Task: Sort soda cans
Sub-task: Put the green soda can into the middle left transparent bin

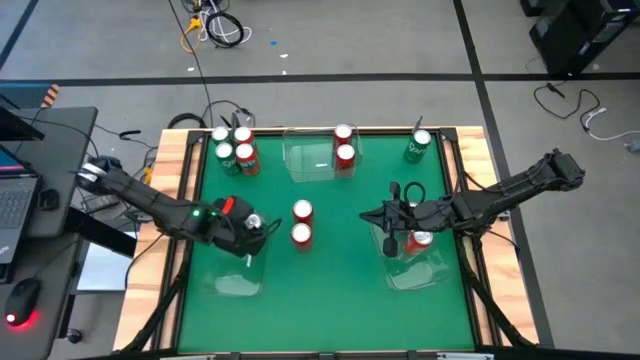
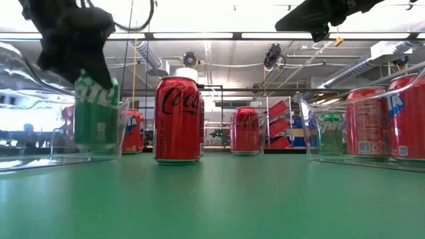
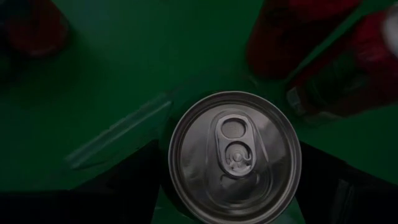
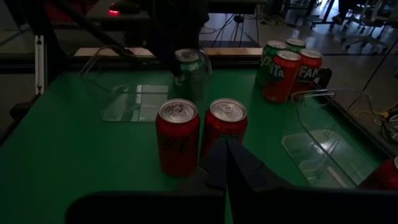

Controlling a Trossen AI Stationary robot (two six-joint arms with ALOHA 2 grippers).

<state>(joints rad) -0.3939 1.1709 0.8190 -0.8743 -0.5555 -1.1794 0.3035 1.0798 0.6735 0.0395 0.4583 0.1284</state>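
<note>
My left gripper [image 1: 248, 228] is shut on a green soda can [image 2: 97, 114] at the far end of the clear tray [image 1: 240, 275] at the near left. The can's silver top [image 3: 235, 155] fills the left wrist view. Two red cans [image 1: 302, 222] stand side by side mid-table. My right gripper [image 4: 227, 158] hovers shut and holding nothing just right of them, above the near-right tray [image 1: 425, 272], which holds a red can [image 1: 421, 240]. My left gripper holds the green can by its upper body [image 2: 85, 83], one dark finger [image 3: 134, 183] on each side just below the rim. The fingers come slanting down from the table's left. The can stays upright. I cannot tell whether its base touches the tray floor.
A third clear tray [image 1: 305, 160] at the far middle holds two red cans [image 1: 345, 145]. Red and green cans [image 1: 235, 148] cluster at the far left corner. A single green can [image 1: 418, 147] stands at the far right. Wooden rails edge the green mat.
</note>
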